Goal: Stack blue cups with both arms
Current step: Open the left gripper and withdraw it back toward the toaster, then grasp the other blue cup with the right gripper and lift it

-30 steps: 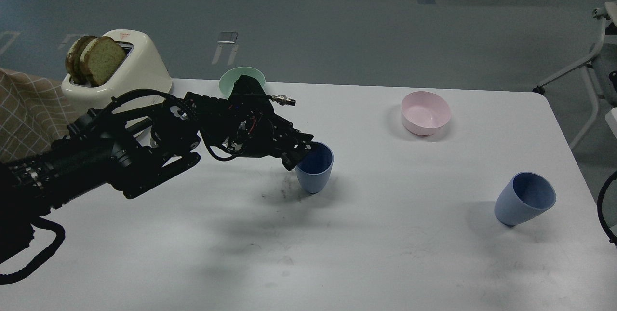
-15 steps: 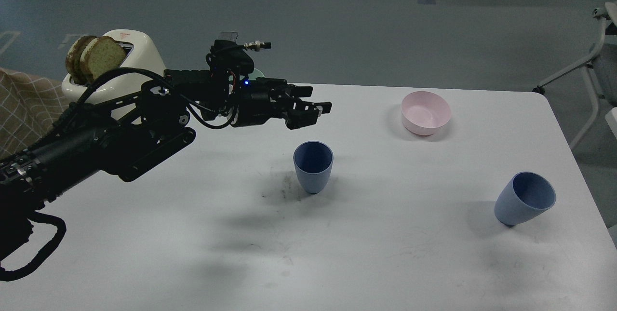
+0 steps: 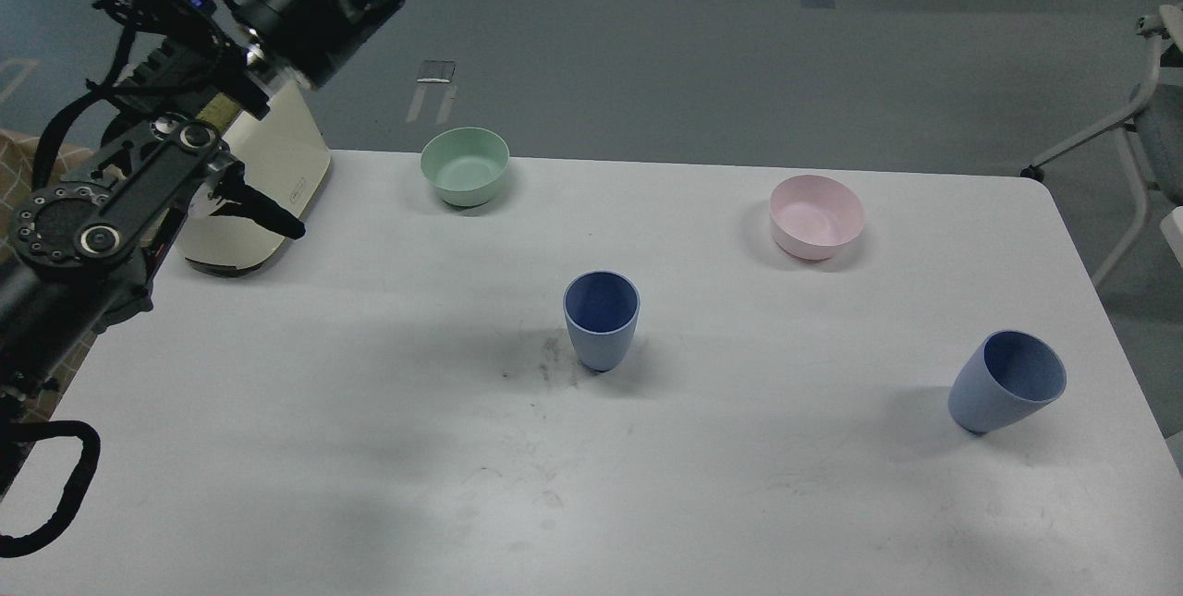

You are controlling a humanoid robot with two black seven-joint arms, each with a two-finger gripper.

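Standing apart on the table, one cup sits centre, the other cup well right of it, upright; a careless nudge may topple it. My left jaws' state I cannot tell; right unseen.

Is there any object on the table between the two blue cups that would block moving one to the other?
Nothing visible does. The table is bare between the middle blue cup and the right blue cup. The pink bowl and green bowl stand farther back, off that line.
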